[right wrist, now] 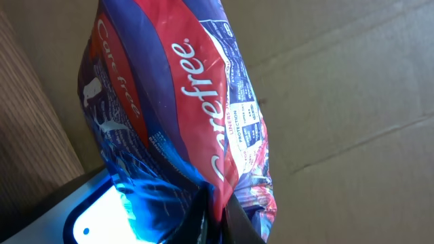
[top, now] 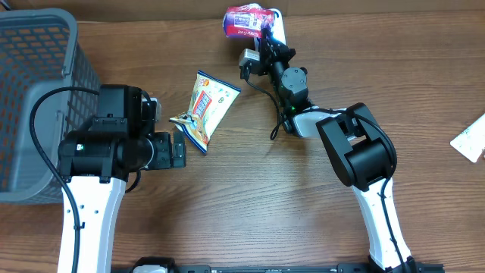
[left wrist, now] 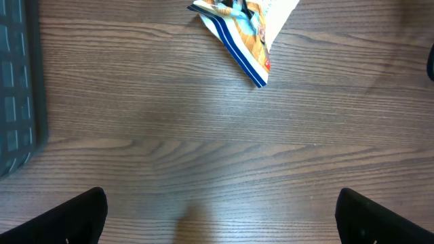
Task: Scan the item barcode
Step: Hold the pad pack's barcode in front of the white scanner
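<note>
The job looks well along but not visibly finished. The right gripper (top: 260,38) reaches to the upper middle of the overhead frame with its fingers pinched tight on the Carefree pack (top: 245,20), a red and purple soft packet lifted off the table (top: 250,197). In the right wrist view the fingers (right wrist: 203,220) bite the pack's lower edge at the bottom of the frame, and the pack (right wrist: 176,115) fills the left half, with brown cardboard (right wrist: 339,102) behind it. At the lower left, just under the pack, sits a pale device with a blue-white glow (right wrist: 95,213) that spills onto the wrapper — I take it for the scanner, and the pack is right beside it, perhaps touching. So the picking up and the carrying across seem done. What is left, as I judge it, is getting the barcode to face that light; I see a panel of small print on the wrapper but no barcode I can be sure of, and nothing shows whether a read has registered. The left gripper (left wrist: 224,220) hangs at the lower left of the overhead frame with fingers spread wide and nothing in them, near a snack bag (top: 206,106) lying flat on the table, with a grey basket (top: 38,76) at the upper left.
</note>
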You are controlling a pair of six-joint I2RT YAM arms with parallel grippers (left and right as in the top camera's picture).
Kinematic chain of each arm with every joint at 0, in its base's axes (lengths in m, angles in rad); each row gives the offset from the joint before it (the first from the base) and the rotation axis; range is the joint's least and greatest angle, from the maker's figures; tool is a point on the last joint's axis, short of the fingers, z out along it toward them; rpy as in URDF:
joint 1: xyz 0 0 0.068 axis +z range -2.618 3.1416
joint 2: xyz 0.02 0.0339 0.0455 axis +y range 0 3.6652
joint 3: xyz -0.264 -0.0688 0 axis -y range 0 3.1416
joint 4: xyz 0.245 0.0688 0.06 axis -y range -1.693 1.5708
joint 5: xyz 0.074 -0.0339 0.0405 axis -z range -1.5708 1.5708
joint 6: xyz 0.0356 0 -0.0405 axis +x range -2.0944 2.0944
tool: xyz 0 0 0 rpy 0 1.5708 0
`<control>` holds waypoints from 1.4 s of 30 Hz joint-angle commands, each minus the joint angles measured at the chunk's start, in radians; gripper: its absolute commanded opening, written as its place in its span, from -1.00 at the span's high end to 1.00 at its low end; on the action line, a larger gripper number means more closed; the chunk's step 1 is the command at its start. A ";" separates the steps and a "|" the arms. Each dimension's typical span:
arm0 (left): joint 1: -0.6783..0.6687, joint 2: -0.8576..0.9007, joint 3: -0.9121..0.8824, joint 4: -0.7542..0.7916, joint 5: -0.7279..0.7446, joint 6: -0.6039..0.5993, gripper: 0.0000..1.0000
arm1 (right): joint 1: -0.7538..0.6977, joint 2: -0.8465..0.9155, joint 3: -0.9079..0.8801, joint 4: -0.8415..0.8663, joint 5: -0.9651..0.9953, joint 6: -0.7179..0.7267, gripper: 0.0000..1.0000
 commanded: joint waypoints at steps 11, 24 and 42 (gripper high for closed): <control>0.005 0.003 0.000 0.001 0.006 -0.013 -1.00 | -0.057 0.010 0.064 -0.020 -0.060 0.007 0.92; 0.005 0.003 0.000 0.001 0.006 -0.013 -0.99 | -0.066 0.011 0.064 -0.031 -0.088 0.012 0.92; 0.005 0.003 0.000 0.001 0.006 -0.013 -1.00 | -0.072 -0.010 0.100 0.006 -0.006 0.158 0.92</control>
